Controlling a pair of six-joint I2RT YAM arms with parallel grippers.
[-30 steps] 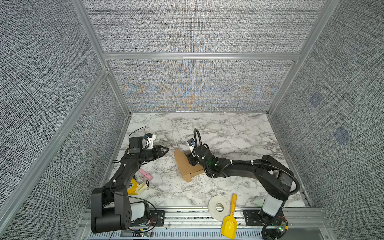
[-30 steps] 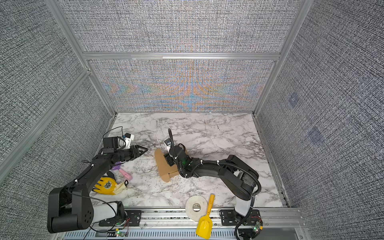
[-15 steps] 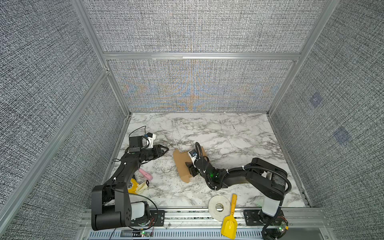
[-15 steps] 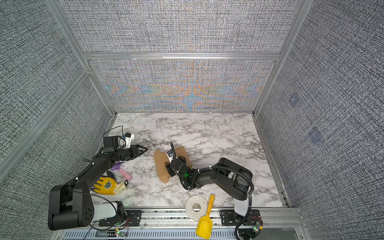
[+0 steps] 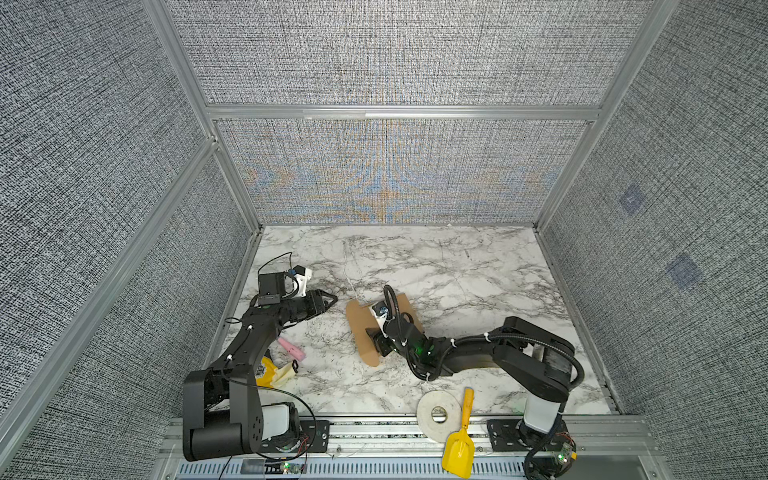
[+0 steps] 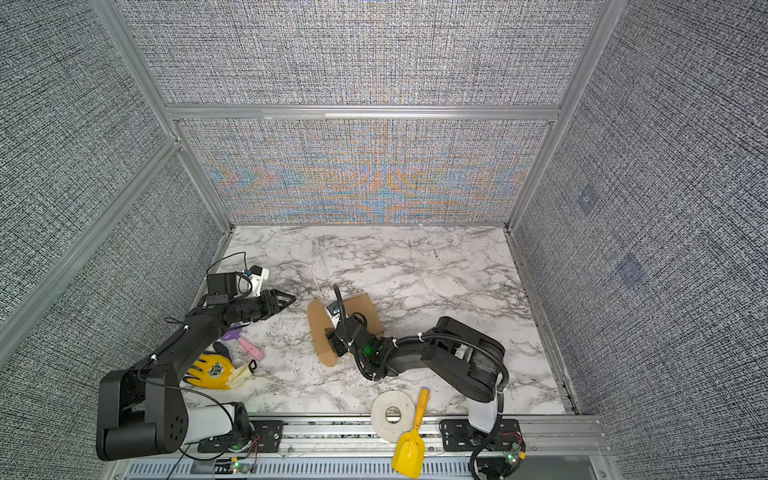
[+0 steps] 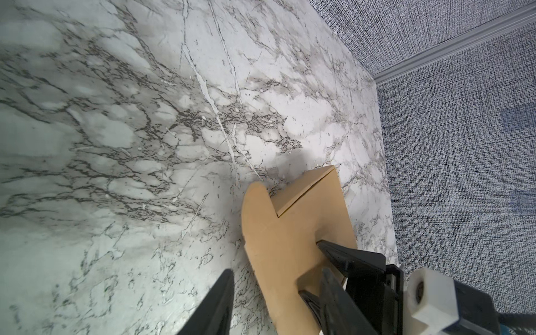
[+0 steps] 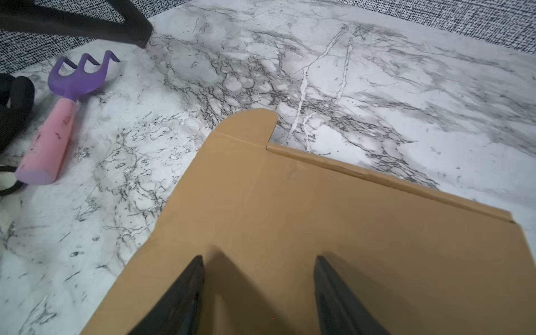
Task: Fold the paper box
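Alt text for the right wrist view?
The right hand, fingers apart, hangs over the paper box, brown cardboard with a rounded flap, on the marble table. A purple rake with a pink handle lies nearby.

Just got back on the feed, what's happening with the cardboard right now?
The right gripper is over the brown cardboard box, its fingers spread, with the tips at or just above the flat panel. I cannot tell whether they press it. The left gripper hovers open near the box's rounded flap, touching nothing. The box lies mostly flat on the marble table, not yet folded up.
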